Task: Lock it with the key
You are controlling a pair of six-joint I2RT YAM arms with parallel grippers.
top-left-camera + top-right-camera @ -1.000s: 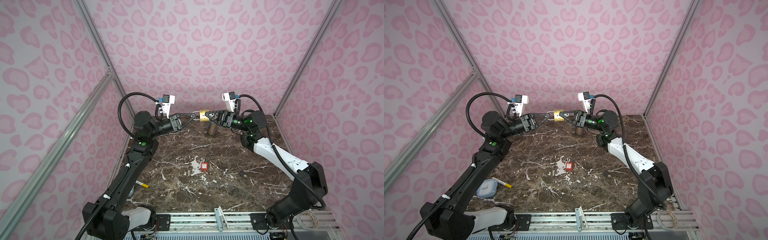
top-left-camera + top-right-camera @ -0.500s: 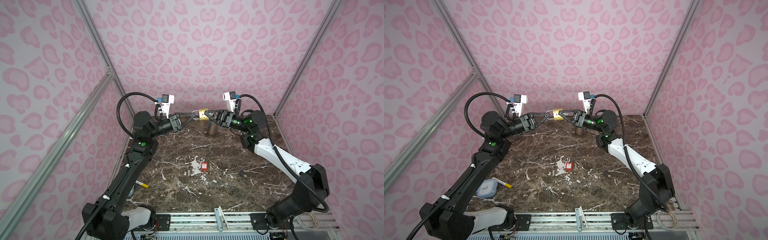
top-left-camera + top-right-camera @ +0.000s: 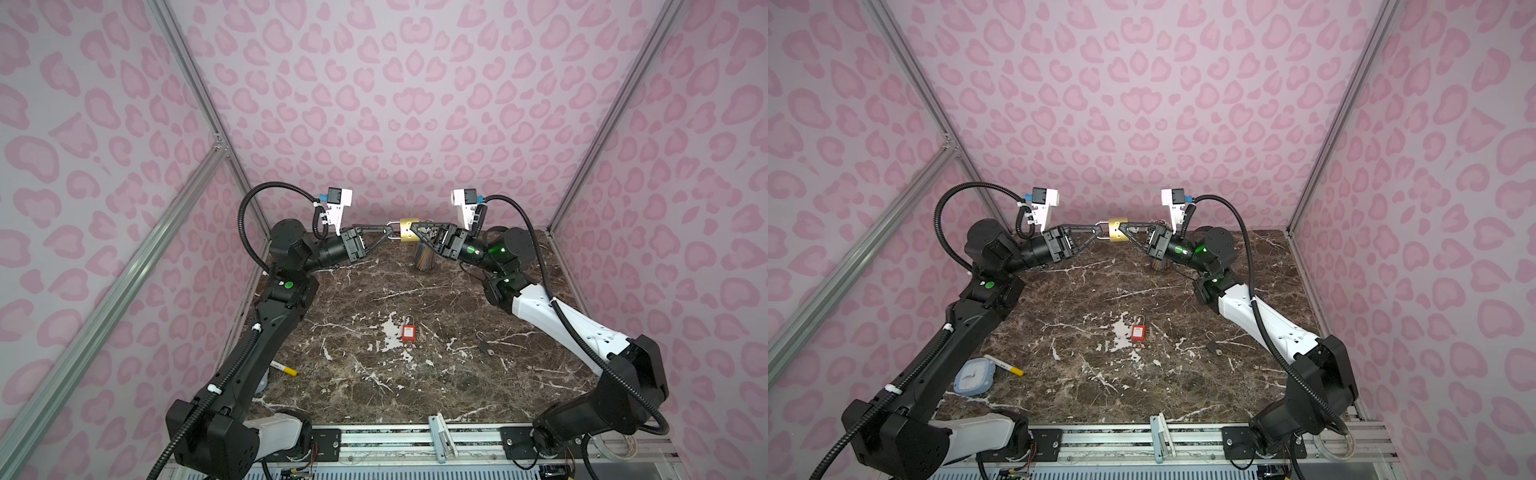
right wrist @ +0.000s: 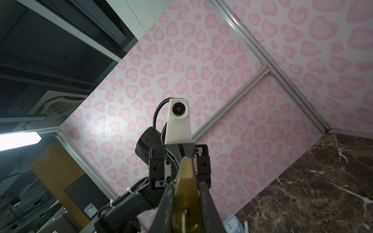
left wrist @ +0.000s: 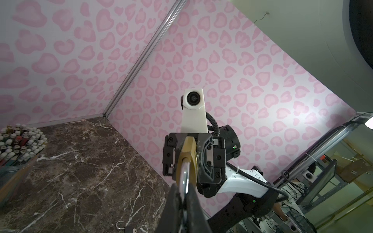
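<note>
- One brass padlock (image 3: pixel 404 229), up in the air, near the marker jar (image 3: pixel 424 262) and higher than it. Left gripper (image 3: pixel 390 234) pinches the shackle (image 5: pixel 184 177), right gripper (image 3: pixel 411 232) clamps the body.
- Risk: if the arms pull unevenly, the shackle slips out and the lock drops by the jar. No key visible in either grip. Can't tell if it's latched.

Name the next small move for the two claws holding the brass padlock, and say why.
Probably ease the left claw toward the right claw, pressing the shackle into the brass padlock. The left claw is shut on the shackle and the right one grips the brass body, both in mid-air. Whether the shackle is fully seated cannot be told.
</note>
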